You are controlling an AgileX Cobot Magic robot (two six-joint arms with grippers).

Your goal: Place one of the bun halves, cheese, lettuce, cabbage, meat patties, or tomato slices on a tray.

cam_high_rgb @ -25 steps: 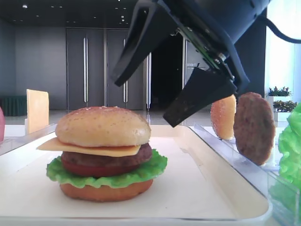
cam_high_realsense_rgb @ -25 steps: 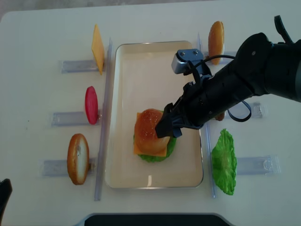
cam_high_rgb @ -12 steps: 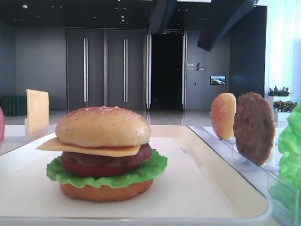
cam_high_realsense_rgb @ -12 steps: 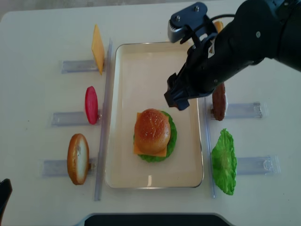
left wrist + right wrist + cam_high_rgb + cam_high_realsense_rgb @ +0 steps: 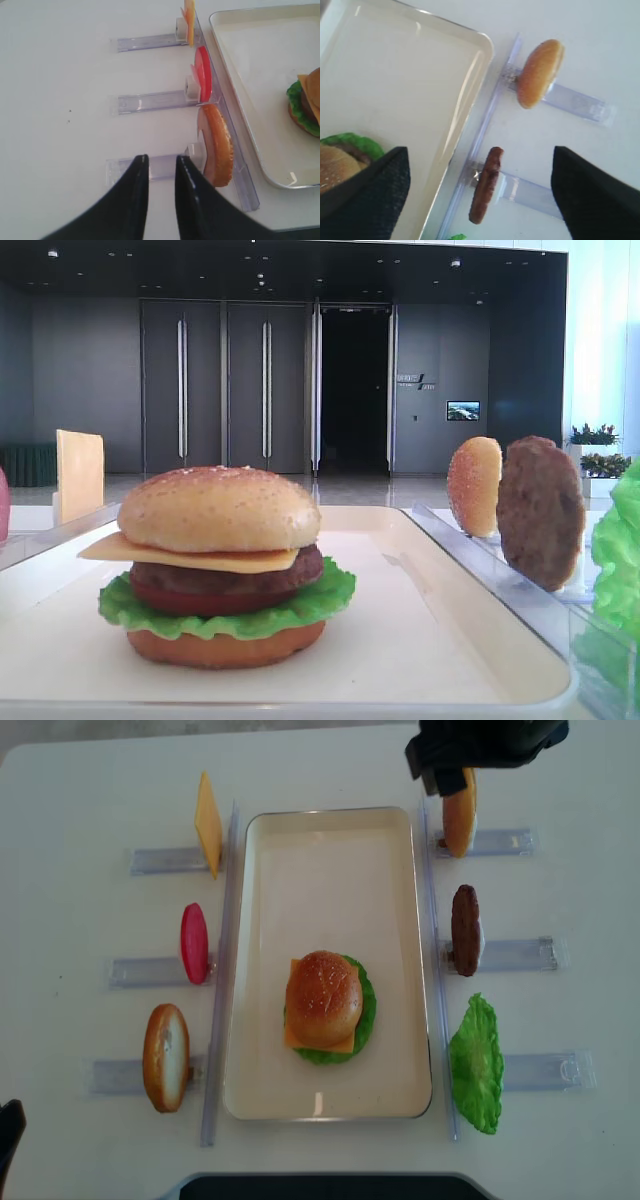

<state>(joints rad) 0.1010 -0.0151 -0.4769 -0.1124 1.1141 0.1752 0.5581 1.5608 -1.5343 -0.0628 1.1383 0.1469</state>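
A full burger stands on the cream tray [image 5: 330, 870]. Its domed sesame top bun [image 5: 322, 995] lies on cheese [image 5: 190, 552], a meat patty [image 5: 230, 575], tomato, lettuce [image 5: 235, 612] and a bottom bun [image 5: 225, 645]. My right gripper [image 5: 440, 765] hangs open and empty high over the tray's far right corner. In its wrist view its fingers [image 5: 365, 200] frame a spare patty [image 5: 485, 185] far below. My left gripper [image 5: 161, 159] is partly open and empty, high over a clear holder beside a spare bun half [image 5: 217, 145]. The cabbage is out of view.
Clear holders flank the tray. On the left stand a cheese slice [image 5: 207, 823], a tomato slice [image 5: 194, 942] and a bun half [image 5: 165, 1057]. On the right are a bun half [image 5: 459, 815], a patty [image 5: 465, 928] and a lettuce leaf [image 5: 476, 1065].
My right gripper has risen from beside the burger and drawn back to the tray's far right corner, leaving the low front view. The burger has not moved.
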